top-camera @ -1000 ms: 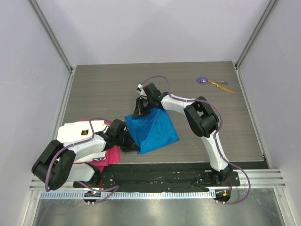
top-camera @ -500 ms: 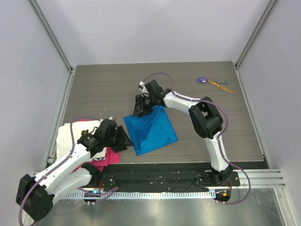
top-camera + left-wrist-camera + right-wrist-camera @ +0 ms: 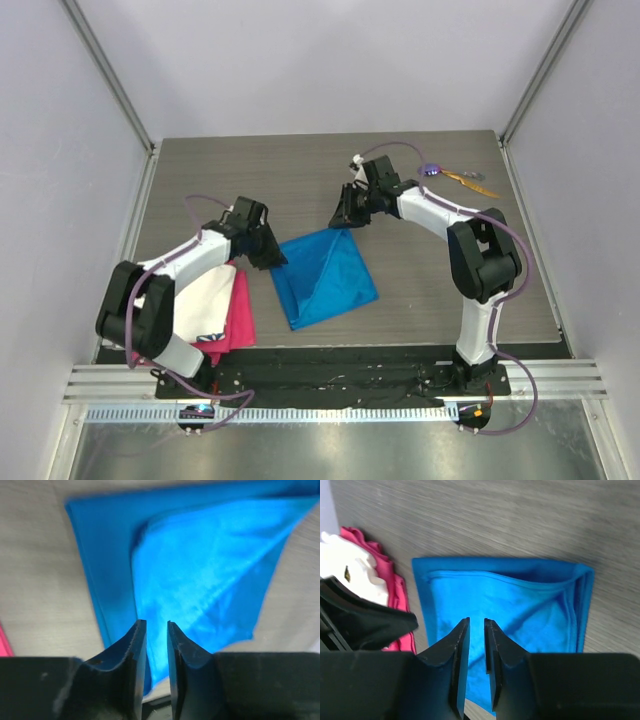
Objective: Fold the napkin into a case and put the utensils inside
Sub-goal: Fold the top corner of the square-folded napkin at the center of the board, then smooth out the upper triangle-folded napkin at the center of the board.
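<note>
The bright blue napkin point(image 3: 325, 275) lies folded flat on the table, a roughly square shape with a diagonal crease. It also shows in the left wrist view point(image 3: 200, 565) and the right wrist view point(image 3: 510, 605). My left gripper point(image 3: 274, 257) is beside the napkin's left corner; its jaws point(image 3: 156, 622) stand a narrow gap apart and hold nothing. My right gripper point(image 3: 346, 214) hovers just beyond the napkin's far corner, its jaws point(image 3: 477, 620) also narrowly apart and empty. The purple-headed utensil point(image 3: 430, 170) and the orange-yellow utensil point(image 3: 472, 182) lie at the back right.
A white cloth point(image 3: 205, 298) and a pink cloth point(image 3: 238, 320) lie at the front left, beside the napkin; both show in the right wrist view, pink point(image 3: 400, 595) and white point(image 3: 350, 565). Grey walls close in the table on three sides.
My right gripper has left the napkin's left corner and moved back and to the right. My left arm swung from the front by the pink cloth to the napkin's left corner.
</note>
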### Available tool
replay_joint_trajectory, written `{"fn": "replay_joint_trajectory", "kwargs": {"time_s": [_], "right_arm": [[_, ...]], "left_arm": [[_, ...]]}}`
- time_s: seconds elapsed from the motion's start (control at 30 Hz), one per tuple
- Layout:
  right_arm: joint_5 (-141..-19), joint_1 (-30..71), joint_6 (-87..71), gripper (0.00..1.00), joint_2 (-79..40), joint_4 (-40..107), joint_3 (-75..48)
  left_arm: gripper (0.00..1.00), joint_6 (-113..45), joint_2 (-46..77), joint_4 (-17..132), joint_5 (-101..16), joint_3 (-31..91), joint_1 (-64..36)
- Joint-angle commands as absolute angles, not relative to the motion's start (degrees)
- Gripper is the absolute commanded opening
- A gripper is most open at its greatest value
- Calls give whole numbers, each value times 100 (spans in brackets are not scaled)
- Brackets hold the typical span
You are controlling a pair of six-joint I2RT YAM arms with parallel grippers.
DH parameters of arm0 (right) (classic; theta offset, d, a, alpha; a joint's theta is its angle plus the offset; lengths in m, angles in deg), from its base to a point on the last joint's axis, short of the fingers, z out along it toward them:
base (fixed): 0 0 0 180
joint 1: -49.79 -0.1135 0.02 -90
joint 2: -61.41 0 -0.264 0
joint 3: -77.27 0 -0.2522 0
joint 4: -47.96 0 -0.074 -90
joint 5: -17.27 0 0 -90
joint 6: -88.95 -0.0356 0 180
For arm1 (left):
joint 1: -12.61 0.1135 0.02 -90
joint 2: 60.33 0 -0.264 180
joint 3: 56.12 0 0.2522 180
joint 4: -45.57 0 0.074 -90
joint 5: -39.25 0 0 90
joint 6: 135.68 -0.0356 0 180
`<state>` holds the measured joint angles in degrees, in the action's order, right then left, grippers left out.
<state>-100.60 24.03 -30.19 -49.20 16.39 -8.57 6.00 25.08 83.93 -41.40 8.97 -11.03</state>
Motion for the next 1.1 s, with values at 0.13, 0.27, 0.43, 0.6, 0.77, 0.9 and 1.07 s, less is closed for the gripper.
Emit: {"fn": "replay_joint_trajectory", "kwargs": {"time_s": [0.13, 0.27, 0.43, 0.6, 0.77, 0.9, 1.07], "right_arm": [[-10243, 2395, -3084, 23, -4811, 2108, -1276], [-10480, 2395, -3365, 21, -4819, 2584, -1558], [-10463, 2386, -3357, 19, -4907, 2602, -1532], [-10314, 2386, -3331, 18, -4960, 2594, -1453], [-10130, 2395, -3287, 18, -5065, 2506, -1321], [-9989, 2413, -3260, 18, -5171, 2444, -1277], [-9857, 2430, -3225, 18, -5276, 2435, -1181]], "left_arm": [[42, -445, 3255, 8674, -4670, 1932, -857], [42, -481, 3607, 8657, -4512, 2101, -778], [42, -551, 3819, 8727, -4617, 2320, -760], [42, -604, 4030, 8780, -4591, 2470, -769], [33, -586, 4250, 8824, -4565, 2567, -760], [21, -683, 4312, 8973, -4793, 2698, -769], [7, -814, 4391, 9184, -4934, 2935, -760]]}}
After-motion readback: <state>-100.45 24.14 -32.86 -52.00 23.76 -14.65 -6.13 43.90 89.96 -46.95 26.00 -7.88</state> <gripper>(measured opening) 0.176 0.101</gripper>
